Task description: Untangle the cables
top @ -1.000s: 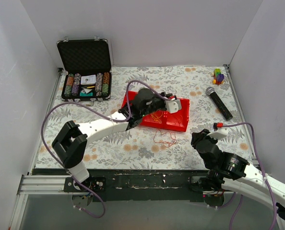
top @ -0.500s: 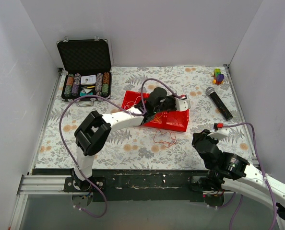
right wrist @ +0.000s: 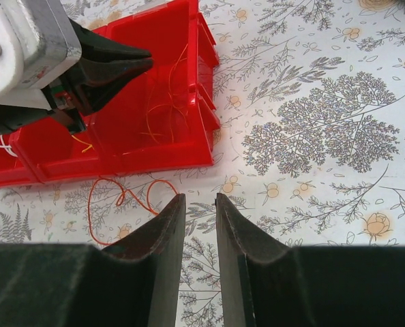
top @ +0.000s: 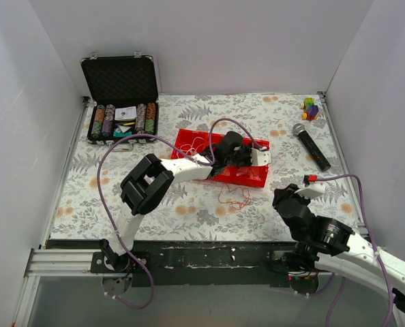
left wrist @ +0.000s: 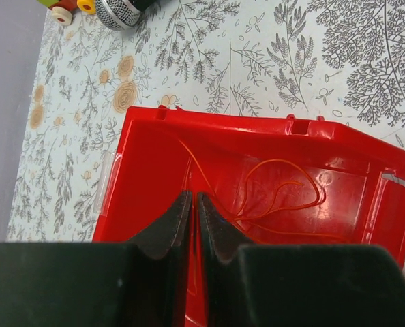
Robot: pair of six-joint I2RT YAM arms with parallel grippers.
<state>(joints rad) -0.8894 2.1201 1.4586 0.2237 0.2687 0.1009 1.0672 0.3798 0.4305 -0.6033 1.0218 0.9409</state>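
A red bin (top: 189, 139) with compartments lies mid-table. My left gripper (top: 262, 162) hangs over its right compartment. In the left wrist view its jaws (left wrist: 193, 196) are almost closed above a thin orange cable (left wrist: 284, 184) that curls on the bin floor (left wrist: 148, 170). The right wrist view shows the same orange strands (right wrist: 163, 107) in the bin (right wrist: 155, 153), a yellow piece (right wrist: 82, 143) and white wire (right wrist: 5, 146) further left. A red cable (top: 235, 197) lies loose on the table before the bin. My right gripper (top: 284, 197) is open and empty just right of that cable (right wrist: 124, 194).
An open black case of poker chips (top: 121, 112) stands at the back left. A microphone (top: 310, 145) lies right of the bin, and small coloured toy blocks (top: 311, 107) sit at the back right corner. White walls enclose the table.
My left gripper has moved down, mostly, over the right compartment of the bin. The right arm and the red cable on the table have not moved.
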